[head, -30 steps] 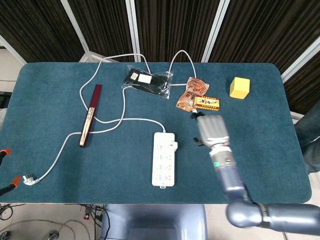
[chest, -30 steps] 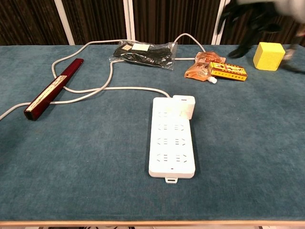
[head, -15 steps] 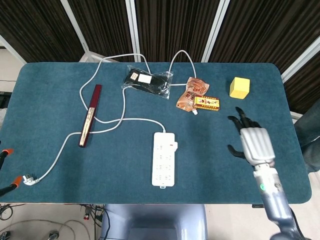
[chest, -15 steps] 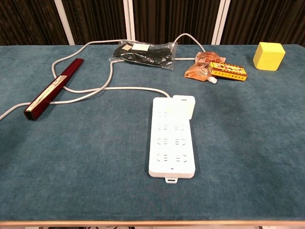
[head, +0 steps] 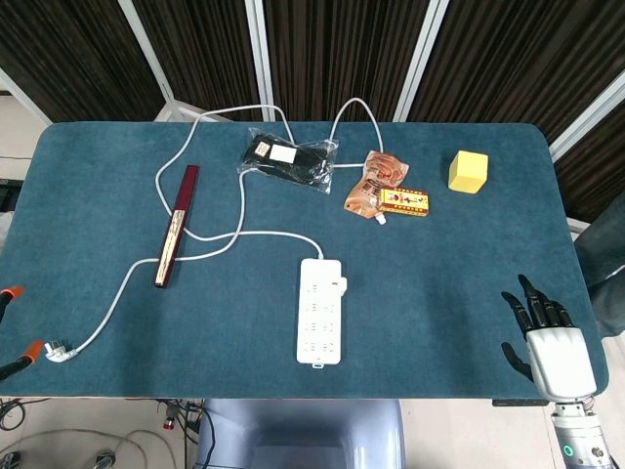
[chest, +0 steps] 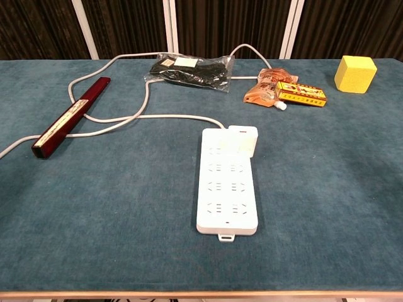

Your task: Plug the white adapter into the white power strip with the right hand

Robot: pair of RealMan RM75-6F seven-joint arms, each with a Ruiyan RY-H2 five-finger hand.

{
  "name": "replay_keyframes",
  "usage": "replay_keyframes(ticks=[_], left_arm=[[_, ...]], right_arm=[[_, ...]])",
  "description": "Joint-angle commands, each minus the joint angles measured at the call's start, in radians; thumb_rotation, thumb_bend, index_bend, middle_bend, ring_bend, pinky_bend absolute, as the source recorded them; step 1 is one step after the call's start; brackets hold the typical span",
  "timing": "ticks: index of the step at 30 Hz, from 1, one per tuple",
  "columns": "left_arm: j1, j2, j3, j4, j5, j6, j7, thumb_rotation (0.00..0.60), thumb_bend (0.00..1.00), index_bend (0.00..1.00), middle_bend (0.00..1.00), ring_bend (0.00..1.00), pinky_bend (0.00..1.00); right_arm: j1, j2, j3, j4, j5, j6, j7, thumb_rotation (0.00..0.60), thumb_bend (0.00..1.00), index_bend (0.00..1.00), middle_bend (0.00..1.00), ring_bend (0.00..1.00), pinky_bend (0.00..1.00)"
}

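Lying flat on the teal, felt-like surface (chest: 327, 189), the white power strip (chest: 227, 189) is a smooth plastic slab with rounded corners and rows of sockets. The white adapter (chest: 243, 139), a small glossy block, sits in the top right socket of the strip, overhanging its right edge. A white cable (chest: 126, 123) runs from the strip's far end in loose loops to a plug (head: 57, 350) near the front left corner.

The right hand (head: 549, 344) hovers at the front right edge of the surface, well apart from the strip; its dark fingers (head: 527, 298) are spread and released, grasping nothing, and its back is silvery metal. The left hand shows only its orange-tipped fingers, at the left edge of the head view.

Left of the strip lies a long, slim maroon box (chest: 68, 117) with a pale label strip; its writing is too small to read. At the far side sit a crinkly clear bag of black contents (chest: 192, 69) with a white label, an orange foil spout pouch (chest: 267, 88), a yellow and red carton (chest: 301, 94) touching it with print that seems illegible, and a matte yellow cube (chest: 356, 73).
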State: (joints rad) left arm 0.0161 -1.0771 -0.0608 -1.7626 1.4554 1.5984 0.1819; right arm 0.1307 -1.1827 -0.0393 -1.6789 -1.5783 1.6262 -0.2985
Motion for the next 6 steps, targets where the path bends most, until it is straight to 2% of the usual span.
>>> replay_keyframes(ticks=[1, 6], left_arm=[[-0.002, 0.000, 0.001, 0.001, -0.001, -0.005, 0.002, 0.600, 0.19, 0.20, 0.00, 0.00, 0.10], [-0.003, -0.002, 0.000, 0.006, 0.002, -0.004, -0.001, 0.600, 0.18, 0.20, 0.00, 0.00, 0.06]], right_arm=[[0.004, 0.006, 0.001, 0.002, 0.001, -0.028, 0.004, 0.600, 0.32, 0.18, 0.03, 0.17, 0.26], [0.008, 0.013, 0.016, -0.001, 0.011, -0.051, 0.007, 0.600, 0.32, 0.14, 0.03, 0.17, 0.26]])
